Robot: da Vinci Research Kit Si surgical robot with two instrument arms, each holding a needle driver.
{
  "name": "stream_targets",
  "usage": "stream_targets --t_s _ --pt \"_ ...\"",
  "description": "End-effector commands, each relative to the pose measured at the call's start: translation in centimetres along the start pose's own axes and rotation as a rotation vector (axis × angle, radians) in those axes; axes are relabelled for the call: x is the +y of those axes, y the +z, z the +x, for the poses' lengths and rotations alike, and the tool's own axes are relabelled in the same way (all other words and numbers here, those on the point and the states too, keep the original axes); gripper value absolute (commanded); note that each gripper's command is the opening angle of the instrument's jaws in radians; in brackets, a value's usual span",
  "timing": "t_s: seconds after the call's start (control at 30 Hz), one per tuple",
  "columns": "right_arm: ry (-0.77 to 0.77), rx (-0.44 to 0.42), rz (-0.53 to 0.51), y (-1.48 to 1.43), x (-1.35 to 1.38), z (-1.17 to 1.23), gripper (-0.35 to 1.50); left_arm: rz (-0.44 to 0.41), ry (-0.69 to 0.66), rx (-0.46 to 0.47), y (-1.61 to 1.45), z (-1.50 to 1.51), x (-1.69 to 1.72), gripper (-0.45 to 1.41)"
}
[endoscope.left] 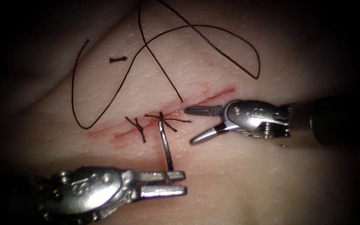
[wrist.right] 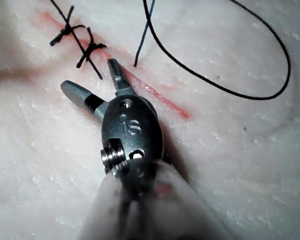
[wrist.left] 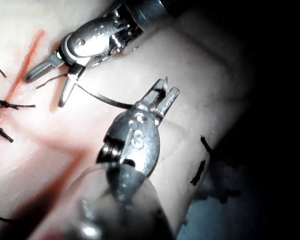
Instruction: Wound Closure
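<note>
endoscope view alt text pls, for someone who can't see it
The left end effector grips the needle near one end, its other end up at the cut beside two knots. The right end effector hangs open and empty over the cut's right part. Loose thread loops across the tissue above.

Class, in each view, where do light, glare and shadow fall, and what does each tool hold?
Endoscope view: light pools on the tissue, edges dark; glare on the left tool, gripping the needle near one end, its other end at the cut. Right wrist view: the right tool, open and empty, shadows the tissue beside it.
</note>
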Motion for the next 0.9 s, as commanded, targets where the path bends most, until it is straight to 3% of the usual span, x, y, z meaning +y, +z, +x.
stream_targets --t_s 0.03,0.23,0.33,0.4,0.5,0.57,0.73,0.9 --pt "0.009 -0.010 0.004 0.10 -0.04 -0.14 0.83 0.001 0.000 -0.001 0.05 -0.06 0.03 -0.45" --pt "0.025 -0.023 -0.001 0.10 -0.01 -0.30 0.74 0.005 0.011 -0.008 0.05 -0.03 0.11 -0.45" --pt "0.033 -0.027 -0.004 0.09 0.01 -0.29 0.59 0.007 0.022 -0.012 0.05 -0.02 0.15 -0.45" --pt "0.036 -0.033 -0.013 0.09 0.03 -0.26 0.42 0.010 0.028 -0.012 0.06 -0.01 0.18 -0.45" --pt "0.042 -0.036 -0.028 0.11 0.04 -0.22 -0.13 0.015 0.033 -0.013 0.07 0.01 0.24 -0.45" --pt "0.046 -0.045 -0.039 0.13 0.04 -0.19 -0.35 0.019 0.038 -0.014 0.08 0.04 0.29 -0.45" --pt "0.083 -0.136 -0.086 0.18 0.00 -0.16 -0.35 0.021 0.053 -0.014 0.07 0.16 0.42 -0.45" --pt "0.097 -0.146 -0.090 0.02 -0.08 -0.17 -0.35 0.021 0.078 -0.017 -0.03 0.21 0.40 -0.45"
